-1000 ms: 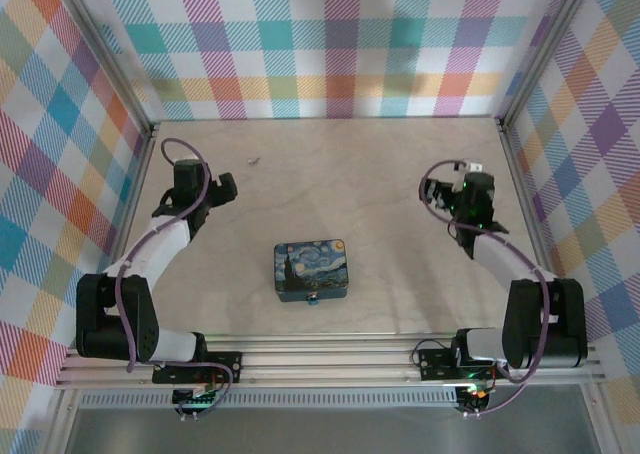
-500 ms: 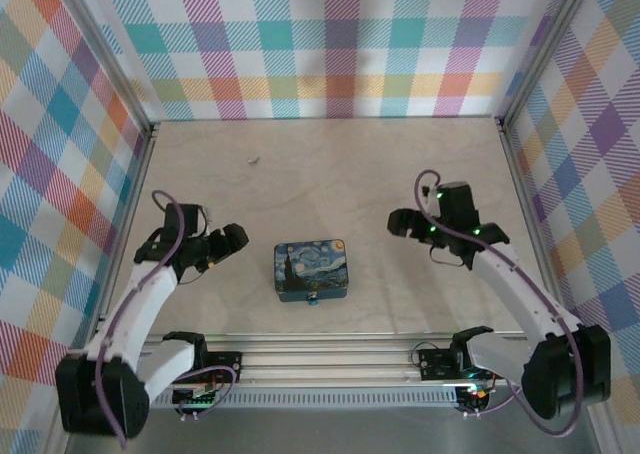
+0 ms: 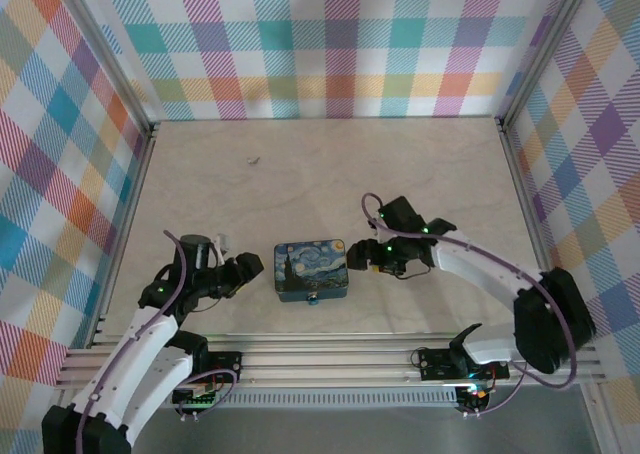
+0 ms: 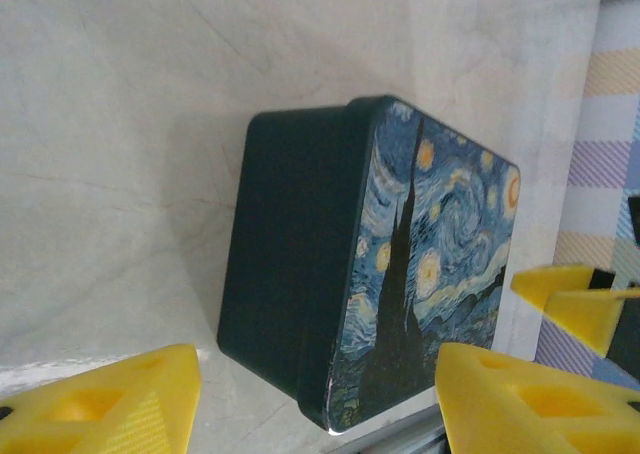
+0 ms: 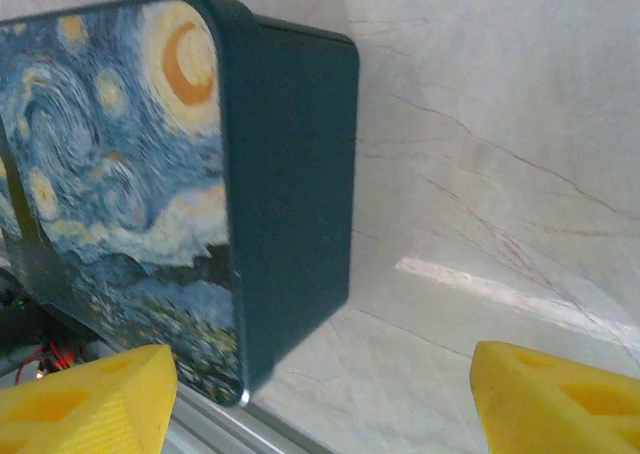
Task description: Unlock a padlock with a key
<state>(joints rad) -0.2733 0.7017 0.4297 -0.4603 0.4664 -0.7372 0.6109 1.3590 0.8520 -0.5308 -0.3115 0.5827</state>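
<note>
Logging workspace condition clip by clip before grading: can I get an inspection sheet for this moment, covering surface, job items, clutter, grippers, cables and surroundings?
Surface: pale marbled tabletop, no spills seen.
Job's things: padlock, tiny and blue, at the near side of the painted tin; key, a small grey sliver far back on the left, apart from everything else.
Clutter: nothing seen.
Grippers: left gripper and right gripper flank the tin, one at each end; both open, holding nothing.
Cables: purple cables loop along both arms, not snagged on anything visible.
Surroundings: plaid walls on three sides; metal rail at the near edge.
</note>
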